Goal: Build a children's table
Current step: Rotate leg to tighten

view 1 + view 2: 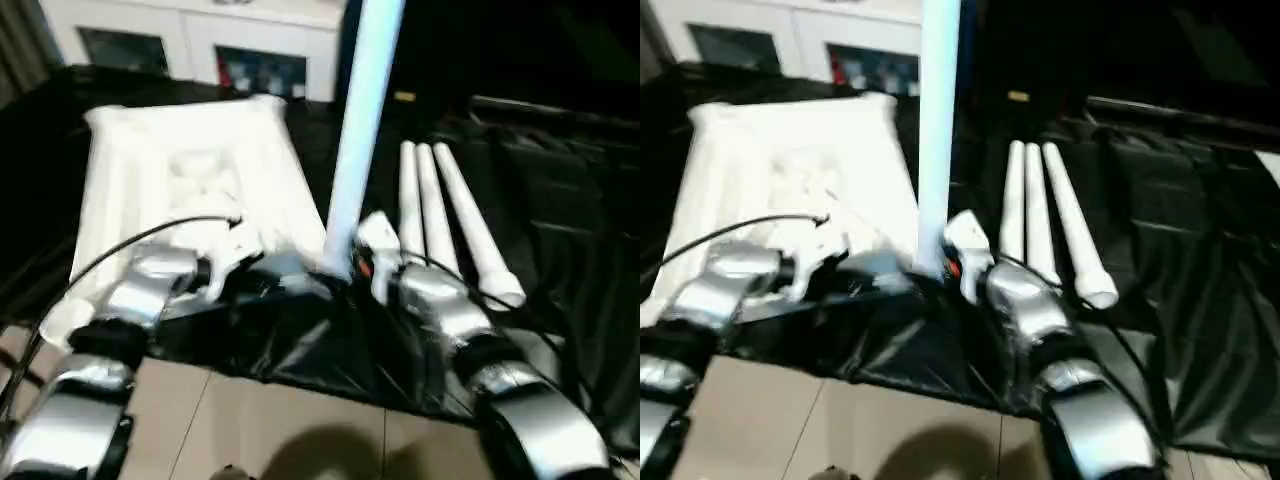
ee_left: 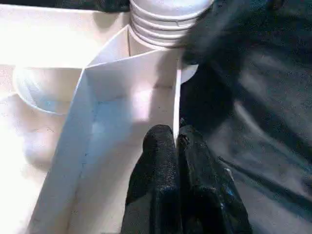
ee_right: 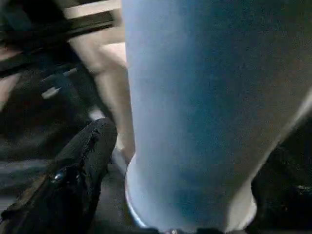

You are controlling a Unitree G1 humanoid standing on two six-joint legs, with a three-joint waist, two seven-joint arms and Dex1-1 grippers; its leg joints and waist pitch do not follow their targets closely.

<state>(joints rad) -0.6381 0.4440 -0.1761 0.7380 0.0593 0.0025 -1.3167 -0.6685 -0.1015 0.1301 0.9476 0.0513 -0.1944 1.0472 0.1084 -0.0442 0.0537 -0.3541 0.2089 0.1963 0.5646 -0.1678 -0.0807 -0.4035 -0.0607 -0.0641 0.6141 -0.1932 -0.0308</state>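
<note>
Nearest, the left end effector [image 2: 176, 146] has its black fingers pressed together on the thin white wall of the tabletop [image 1: 190, 170], which lies ribbed side up on the black-covered bench [image 1: 560, 250] at ten o'clock. Just beside it, the right end effector [image 3: 170, 214] stands with fingers [image 3: 83, 165] apart either side of the upright leg [image 1: 360, 130], seated in the tabletop's near corner socket. Three more legs [image 1: 440, 215] lie together at two o'clock. Farthest, at eleven, stands a white cabinet [image 1: 200, 40].

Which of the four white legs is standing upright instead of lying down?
The leg standing in the tabletop's near corner socket, beside the right pincer. The other three legs lie side by side on the black sheet.
</note>
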